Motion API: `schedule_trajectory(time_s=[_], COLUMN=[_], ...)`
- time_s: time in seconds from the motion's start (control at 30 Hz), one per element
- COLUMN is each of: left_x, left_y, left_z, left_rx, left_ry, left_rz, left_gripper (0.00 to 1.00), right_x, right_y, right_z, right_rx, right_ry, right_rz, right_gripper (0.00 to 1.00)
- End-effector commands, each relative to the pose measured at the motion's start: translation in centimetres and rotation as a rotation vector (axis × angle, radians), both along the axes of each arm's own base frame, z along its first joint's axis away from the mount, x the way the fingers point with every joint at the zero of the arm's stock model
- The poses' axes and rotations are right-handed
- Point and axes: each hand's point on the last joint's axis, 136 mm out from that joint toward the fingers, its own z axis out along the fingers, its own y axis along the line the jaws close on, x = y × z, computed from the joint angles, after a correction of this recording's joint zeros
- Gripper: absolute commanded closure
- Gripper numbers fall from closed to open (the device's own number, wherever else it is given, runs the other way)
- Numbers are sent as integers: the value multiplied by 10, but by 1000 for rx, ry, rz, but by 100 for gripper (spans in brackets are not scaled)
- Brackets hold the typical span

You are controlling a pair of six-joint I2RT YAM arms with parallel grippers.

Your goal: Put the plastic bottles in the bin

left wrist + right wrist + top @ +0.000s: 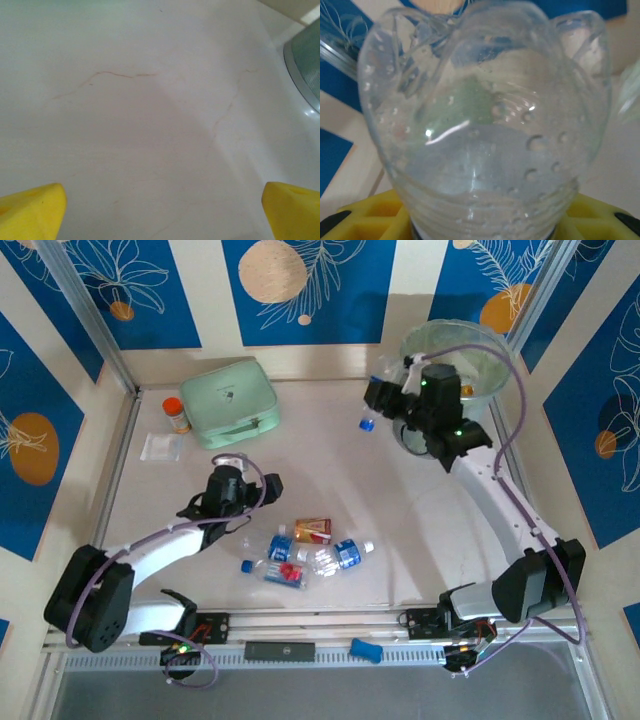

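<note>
We see the right end effector clamped on a clear, ribbed plastic bottle whose lobed base is beaded with droplets, held just beside the round translucent bin at the far right corner of the counter. The left end effector hangs with its yellow fingers spread wide over that smooth, faintly veined white surface, near a cluster of loose bottles.

You had a mint-green zip case lying at the far left of the table, with an orange-capped jar standing just beside its left end. A small clear packet lay near the jar, and a red-and-gold carton lay toward the front middle.
</note>
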Motion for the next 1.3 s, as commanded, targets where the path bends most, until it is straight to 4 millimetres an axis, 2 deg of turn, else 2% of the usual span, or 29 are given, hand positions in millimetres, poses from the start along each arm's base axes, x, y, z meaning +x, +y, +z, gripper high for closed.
schedule_trajectory(time_s=[0.0, 0.17, 0.27, 0.4, 0.57, 0.7, 1.03, 1.13, 1.27], left_x=[1, -3, -3, -4, -3, -4, -4, -4, -5], left_y=[13, 23, 22, 15, 13, 14, 16, 16, 18], left_z=[14, 16, 13, 6, 6, 8, 12, 11, 11], left_rx=[-41, -30, -38, -62, -67, -62, -50, -50, -44], left_ry=[-42, -54, -45, -20, -18, -26, -31, -30, -29], left_rz=[54, 81, 77, 56, 46, 48, 51, 51, 56], left_gripper=[0, 0, 0, 0, 0, 0, 0, 0, 0], right_x=[10, 35, 49, 70, 100, 123, 154, 156, 152], right_y=[-38, -96, -123, -158, -185, -192, -179, -175, -176], right_z=[29, 58, 65, 63, 50, 33, -10, -13, -4], right_rx=[13, 141, 167, 169, 231, 234, 295, 303, 291], right_ry=[-48, -85, -107, -108, -59, 21, 146, 158, 139], right_rz=[-63, -198, -269, -380, -437, -453, -417, -397, -393], right_gripper=[51, 51, 51, 51, 51, 48, 46, 35, 21])
